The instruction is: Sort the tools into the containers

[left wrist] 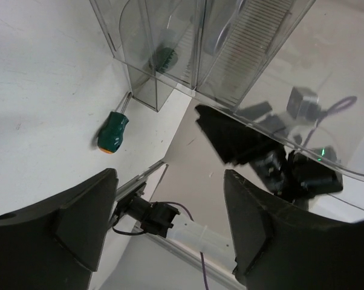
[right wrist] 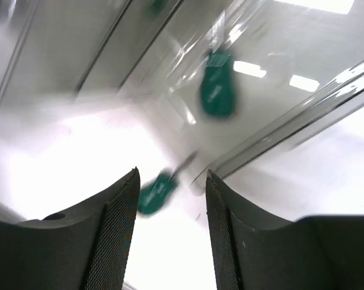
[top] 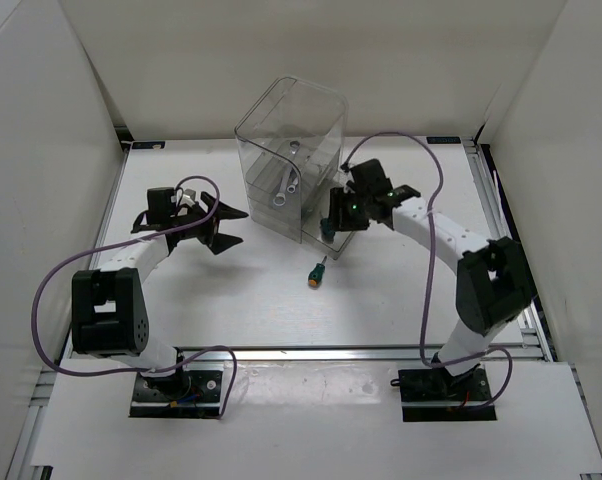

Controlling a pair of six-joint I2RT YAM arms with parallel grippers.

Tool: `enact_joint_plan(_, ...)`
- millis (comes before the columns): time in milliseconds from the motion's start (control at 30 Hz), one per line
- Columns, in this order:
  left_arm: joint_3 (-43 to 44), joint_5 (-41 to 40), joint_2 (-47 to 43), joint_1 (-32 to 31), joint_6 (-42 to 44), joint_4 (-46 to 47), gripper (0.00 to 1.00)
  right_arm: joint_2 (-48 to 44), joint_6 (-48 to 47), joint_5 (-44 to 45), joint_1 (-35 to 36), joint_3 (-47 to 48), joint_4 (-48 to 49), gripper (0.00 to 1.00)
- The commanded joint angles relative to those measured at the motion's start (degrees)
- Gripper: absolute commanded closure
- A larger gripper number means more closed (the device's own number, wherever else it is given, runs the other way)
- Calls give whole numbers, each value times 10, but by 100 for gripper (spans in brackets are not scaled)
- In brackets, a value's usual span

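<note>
Lying just below the centre of the top view, one green-handled screwdriver (top: 316,275) has bare table (top: 231,300) on all sides, near the lower corner of the clear organiser (top: 281,130). Two wrenches (top: 286,182) and another green handle (top: 326,230) show inside it. The right gripper (top: 335,220), jaws apart, is at that corner. The left gripper (top: 227,229), jaws wide and empty, is left of centre, apart from the organiser.

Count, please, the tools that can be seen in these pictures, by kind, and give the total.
Silver wrenches: 2, as far as the top view shows, both inside the clear organiser
Green-handled screwdrivers: 2, one lying on the table, one in the organiser's lowest drawer
Total: 4
</note>
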Motion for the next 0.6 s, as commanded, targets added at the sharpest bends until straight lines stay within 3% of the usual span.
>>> enact_joint_plan(0, 4, 7, -16, 0, 11, -15, 18, -51, -22, -1, 62, -60, 32, 48)
enact_joint_plan(67, 4, 0, -21, 0, 28, -36, 1, -65, -20, 20, 87, -78, 21, 45)
enact_joint_plan(233, -10, -5, -28, 0, 42, -57, 1, -32, 20, 54, 125, -57, -36, 35)
enact_joint_plan(567, -30, -11, -49, 0, 53, -76, 1, 79, 94, 9, 122, 55, -165, 36)
